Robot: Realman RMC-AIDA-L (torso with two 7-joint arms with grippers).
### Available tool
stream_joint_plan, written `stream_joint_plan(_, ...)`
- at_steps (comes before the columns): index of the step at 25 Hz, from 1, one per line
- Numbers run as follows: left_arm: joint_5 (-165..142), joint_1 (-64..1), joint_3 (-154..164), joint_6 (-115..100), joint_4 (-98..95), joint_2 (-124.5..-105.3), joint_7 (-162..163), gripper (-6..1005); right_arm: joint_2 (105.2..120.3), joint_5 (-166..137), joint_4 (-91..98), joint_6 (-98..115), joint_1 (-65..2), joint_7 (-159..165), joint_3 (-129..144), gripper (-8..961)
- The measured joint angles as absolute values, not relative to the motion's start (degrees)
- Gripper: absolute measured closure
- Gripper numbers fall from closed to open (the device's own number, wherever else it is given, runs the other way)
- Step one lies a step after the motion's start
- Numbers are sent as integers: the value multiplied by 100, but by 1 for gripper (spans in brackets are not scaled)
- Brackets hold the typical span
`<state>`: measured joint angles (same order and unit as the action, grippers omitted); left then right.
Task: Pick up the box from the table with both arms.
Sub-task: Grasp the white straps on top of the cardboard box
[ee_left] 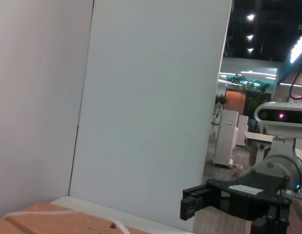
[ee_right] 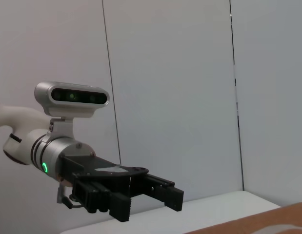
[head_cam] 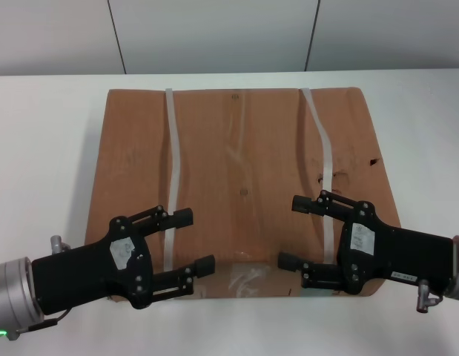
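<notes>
The brown cardboard box [head_cam: 240, 178] with two whitish straps lies flat on the white table [head_cam: 44, 148]. My left gripper [head_cam: 199, 241] hovers above the box's near left part, fingers spread open and empty. My right gripper [head_cam: 294, 231] hovers above the near right part, also open and empty. The two grippers point toward each other over the box's front edge. The left wrist view shows a corner of the box [ee_left: 53, 222] and the right gripper [ee_left: 194, 204] farther off. The right wrist view shows the left gripper [ee_right: 146, 197] and a sliver of the box [ee_right: 268, 222].
White wall panels [head_cam: 214, 33] stand behind the table's far edge. Bare tabletop lies to the left and right of the box and in a narrow strip in front of it. A room with furniture shows past the wall panel in the left wrist view [ee_left: 248, 126].
</notes>
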<state>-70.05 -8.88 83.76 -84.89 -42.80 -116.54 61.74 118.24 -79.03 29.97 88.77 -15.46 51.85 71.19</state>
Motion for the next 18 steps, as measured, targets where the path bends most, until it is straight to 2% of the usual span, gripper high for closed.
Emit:
stream_joint_plan(12, -6963, -888, 8346, -8416, -4269, -11665, 6179, 226, 11838, -7892, 2995, 8733, -1547, 5205, 6984, 73)
stream_joint_plan(18, -6031, -956, 8011, -7868, -3852, -11720, 6587, 226, 11904, -7495, 2691, 7858, -1467, 5991, 5521, 76)
